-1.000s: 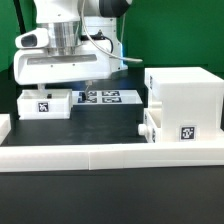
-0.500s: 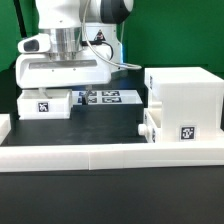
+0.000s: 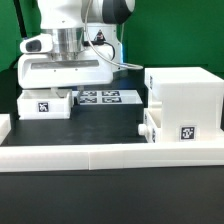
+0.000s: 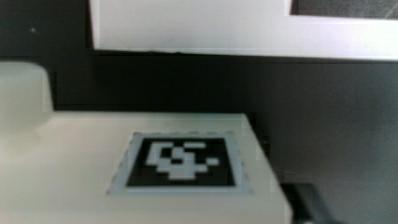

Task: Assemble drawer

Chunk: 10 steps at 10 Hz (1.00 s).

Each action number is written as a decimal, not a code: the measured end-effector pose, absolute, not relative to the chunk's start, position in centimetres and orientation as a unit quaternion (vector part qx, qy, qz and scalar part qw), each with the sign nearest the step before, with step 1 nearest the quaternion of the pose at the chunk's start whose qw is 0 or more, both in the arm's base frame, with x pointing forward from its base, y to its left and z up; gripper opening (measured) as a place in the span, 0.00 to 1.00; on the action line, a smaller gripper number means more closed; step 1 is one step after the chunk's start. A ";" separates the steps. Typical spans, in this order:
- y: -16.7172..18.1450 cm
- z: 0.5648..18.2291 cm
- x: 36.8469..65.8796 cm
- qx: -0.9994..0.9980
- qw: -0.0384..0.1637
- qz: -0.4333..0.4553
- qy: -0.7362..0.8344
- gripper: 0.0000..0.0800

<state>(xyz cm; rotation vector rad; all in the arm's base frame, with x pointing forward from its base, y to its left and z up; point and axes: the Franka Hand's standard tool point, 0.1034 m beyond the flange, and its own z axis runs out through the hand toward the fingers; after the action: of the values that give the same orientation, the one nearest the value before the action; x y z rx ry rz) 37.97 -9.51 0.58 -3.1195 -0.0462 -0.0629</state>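
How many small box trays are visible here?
2. The first tray lies below the arm at the exterior view's left; the second tray stands by the large housing at that view's right. No others show.

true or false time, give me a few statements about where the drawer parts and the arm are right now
1. The arm is above the left tray. True.
2. The housing stands at the exterior view's left. False: it stands at the right.
3. The marker board lies flat between the left tray and the housing. True.
4. The second tray sits on top of the housing. False: it sits low, at the housing's left side.
5. The left tray carries no tag. False: a black-and-white tag shows on it.
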 end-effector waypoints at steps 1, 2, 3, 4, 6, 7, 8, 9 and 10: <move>-9.5 0.6 38.0 -1.000 0.011 -0.020 -0.015 0.09; -9.5 0.6 38.0 -1.000 0.011 -0.020 -0.015 0.05; -9.5 0.6 38.0 -1.000 0.011 -0.020 -0.015 0.05; -9.5 0.6 38.0 -1.000 0.011 -0.020 -0.015 0.05; -9.5 0.6 38.0 -1.000 0.011 -0.020 -0.015 0.05; -9.5 0.7 38.1 -1.000 0.010 -0.021 -0.021 0.05; -9.0 1.3 38.7 -0.998 0.008 -0.027 -0.053 0.05; -8.5 2.2 39.3 -0.996 0.007 -0.031 -0.082 0.05; -8.4 2.8 39.6 -0.994 0.016 -0.019 -0.106 0.05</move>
<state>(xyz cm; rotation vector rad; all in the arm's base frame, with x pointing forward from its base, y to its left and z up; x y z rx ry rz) 39.64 -8.44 2.83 -3.0922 -0.3301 -0.0594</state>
